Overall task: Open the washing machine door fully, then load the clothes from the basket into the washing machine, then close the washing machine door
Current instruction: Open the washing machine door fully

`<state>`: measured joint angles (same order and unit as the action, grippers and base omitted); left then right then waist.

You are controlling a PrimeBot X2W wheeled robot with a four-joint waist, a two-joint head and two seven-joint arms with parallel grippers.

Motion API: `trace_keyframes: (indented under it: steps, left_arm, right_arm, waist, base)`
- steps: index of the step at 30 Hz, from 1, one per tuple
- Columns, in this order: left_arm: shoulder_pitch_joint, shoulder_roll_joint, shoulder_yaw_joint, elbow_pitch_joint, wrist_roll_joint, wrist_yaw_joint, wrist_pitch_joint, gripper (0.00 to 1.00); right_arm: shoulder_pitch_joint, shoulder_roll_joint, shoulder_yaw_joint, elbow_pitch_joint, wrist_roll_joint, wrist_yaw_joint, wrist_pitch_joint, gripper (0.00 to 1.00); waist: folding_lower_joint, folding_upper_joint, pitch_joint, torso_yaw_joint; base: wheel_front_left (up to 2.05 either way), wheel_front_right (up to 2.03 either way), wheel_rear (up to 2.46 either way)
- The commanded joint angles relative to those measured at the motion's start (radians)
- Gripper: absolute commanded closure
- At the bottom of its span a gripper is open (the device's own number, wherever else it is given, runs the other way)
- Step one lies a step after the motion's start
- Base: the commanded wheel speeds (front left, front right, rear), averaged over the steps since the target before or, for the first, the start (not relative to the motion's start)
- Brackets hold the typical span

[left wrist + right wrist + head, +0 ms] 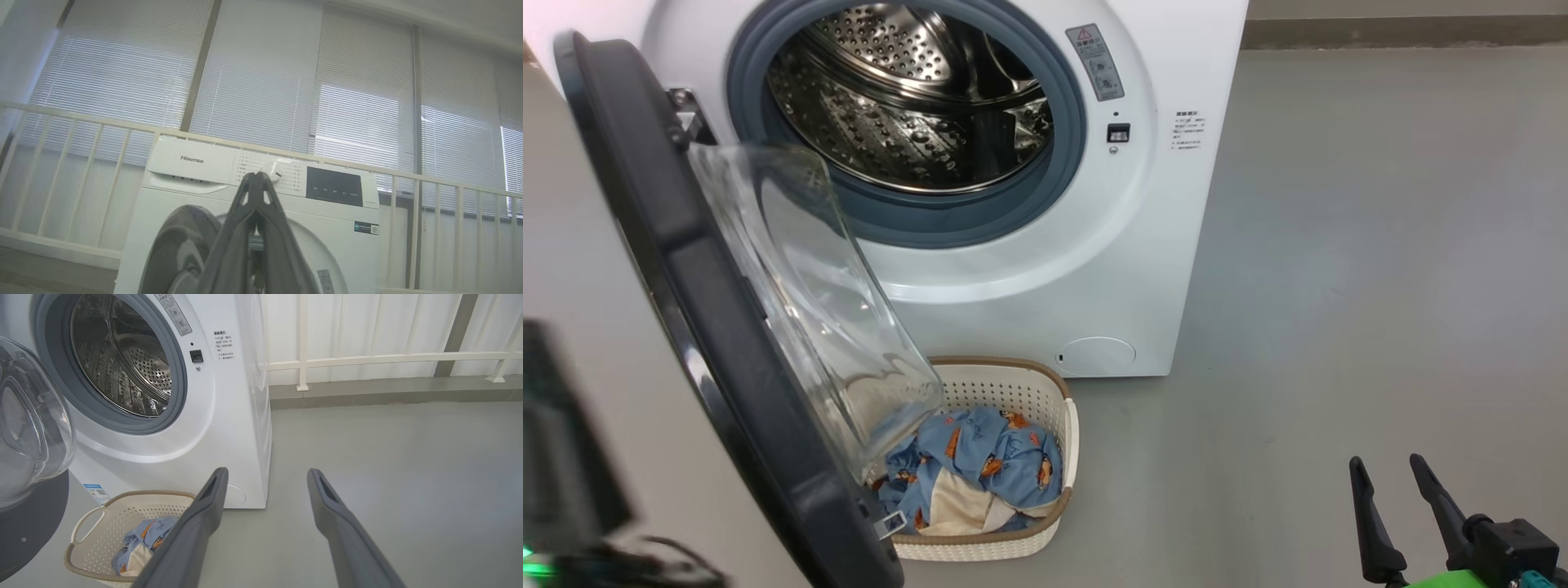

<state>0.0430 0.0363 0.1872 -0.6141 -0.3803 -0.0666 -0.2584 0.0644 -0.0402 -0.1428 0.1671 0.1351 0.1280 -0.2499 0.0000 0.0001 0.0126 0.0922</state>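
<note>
The washing machine [1045, 269] stands with its steel drum [907, 90] bare and nothing inside it. The washing machine door [678, 269] is swung out to the left, and its glass bowl [817, 310] hangs over the left part of the basket [1005, 384]. On the floor in front of the machine, the basket holds the clothes [988, 457], blue printed fabric with a cream piece. My right gripper [1387, 464] is open and holds nothing, low at the right and well apart from the basket. In the left wrist view my left gripper [255, 176] is shut, holds nothing and points at the machine's control panel [261, 171].
Bare grey floor [1380, 245] spreads to the right of the machine. A white railing [367, 359] and blinds stand behind it. A blurred dark part of my left arm [564, 457] sits at the lower left, beside the door's outer face.
</note>
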Motion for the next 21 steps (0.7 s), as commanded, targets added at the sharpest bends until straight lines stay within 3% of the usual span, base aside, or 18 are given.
trace_keyframes:
  steps: [1,4,9,15,21]
  left_arm:
    - [0.021,0.014,-0.076,-0.066,-0.008,-0.008,0.014,1.0]
    - [0.059,0.014,-0.212,-0.082,-0.012,-0.008,0.051,1.0]
    - [0.111,0.014,-0.347,-0.025,-0.022,0.0,0.115,1.0]
    - [0.137,0.014,-0.407,0.069,-0.052,0.008,0.175,1.0]
    - [0.147,0.016,-0.399,0.13,-0.066,0.031,0.209,1.0]
  right_arm:
    - [0.002,-0.01,0.023,-0.024,0.008,0.003,-0.012,0.0]
    - [0.003,-0.01,0.025,-0.024,0.011,0.003,-0.012,0.0]
    - [-0.002,-0.01,0.027,-0.026,0.014,0.003,-0.012,0.0]
    - [-0.008,-0.01,0.024,-0.027,0.014,0.003,-0.012,0.0]
    - [-0.014,-0.01,0.024,-0.026,0.012,0.003,-0.012,0.0]
  waist:
    - [0.0,-0.0001,-0.001,0.007]
    - [0.0,-0.0001,0.002,0.011]
    - [0.0,-0.0001,0.013,0.015]
    - [0.0,-0.0001,0.028,0.021]
    - [0.0,-0.0001,0.036,0.024]
  base:
    - [0.0,0.0,0.0]
    - [0.0,0.0,0.0]
    - [0.0,0.0,0.0]
    - [0.0,0.0,0.0]
    - [0.0,0.0,0.0]
